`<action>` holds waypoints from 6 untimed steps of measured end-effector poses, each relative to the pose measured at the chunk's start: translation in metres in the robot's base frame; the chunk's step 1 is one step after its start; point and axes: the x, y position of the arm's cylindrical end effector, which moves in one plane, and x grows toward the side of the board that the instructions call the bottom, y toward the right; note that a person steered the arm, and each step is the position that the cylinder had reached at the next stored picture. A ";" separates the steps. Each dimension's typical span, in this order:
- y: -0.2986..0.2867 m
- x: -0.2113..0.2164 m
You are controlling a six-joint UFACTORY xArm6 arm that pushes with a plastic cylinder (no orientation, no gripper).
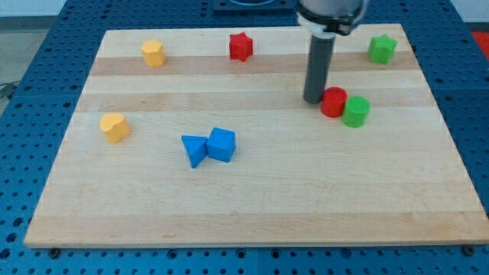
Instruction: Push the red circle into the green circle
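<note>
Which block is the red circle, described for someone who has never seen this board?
Start at the wooden board and go to its right half, where my tip rests. The red circle sits just to the tip's right, touching the green circle. Unlike the red star up top, it is a round cylinder.
</note>
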 end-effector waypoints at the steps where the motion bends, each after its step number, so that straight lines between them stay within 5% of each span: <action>1: 0.016 -0.002; 6: 0.084 0.009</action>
